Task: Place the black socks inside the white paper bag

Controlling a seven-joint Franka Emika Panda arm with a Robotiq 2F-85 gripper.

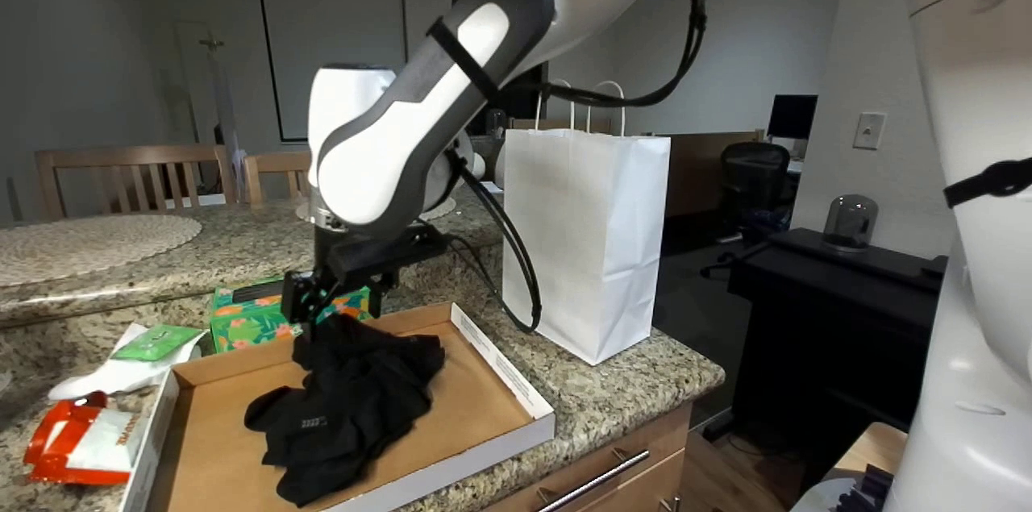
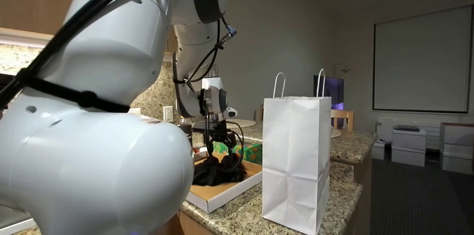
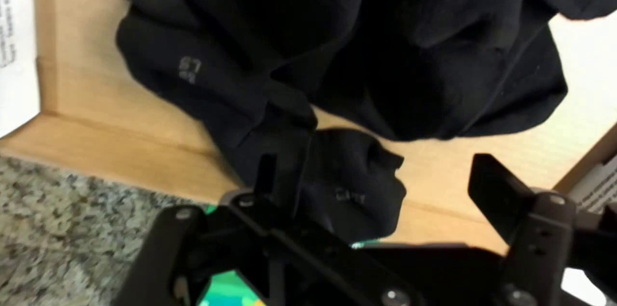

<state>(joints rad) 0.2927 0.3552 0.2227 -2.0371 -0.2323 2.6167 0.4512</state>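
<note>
Black socks [image 1: 347, 407] lie in a loose, tangled heap on the floor of the cardboard tray [image 1: 476, 407]. How many: cannot tell, black on black.

Pincer [image 3: 374, 166] low over the tray, at the heap's edge. Fingers [image 3: 499, 188] spread well apart, nothing gripped. One sock end shows in the gap, nearer to one finger; the opposite finger stands over cardboard. Whether cloth touches a finger: cannot tell.

White paper bag [image 1: 564, 238] upright just beside the tray, a strip of table [image 1: 597, 399] between. Its inside is hidden in both exterior views, so no telling if a sock is in there.

Progress, my reading: early, at the grasp. In place: bag standing beside the tray, pincer at the socks. Left: close on cloth, lift clear of the tray wall, carry over to the bag, lower into the mouth, release. Probably more than one trip, if the heap comes apart.

Further out: green floral box [image 1: 250, 326] just past the tray wall nearest the pincer; red packet [image 1: 89, 443] outside the tray wall opposite the bag, near it.
</note>
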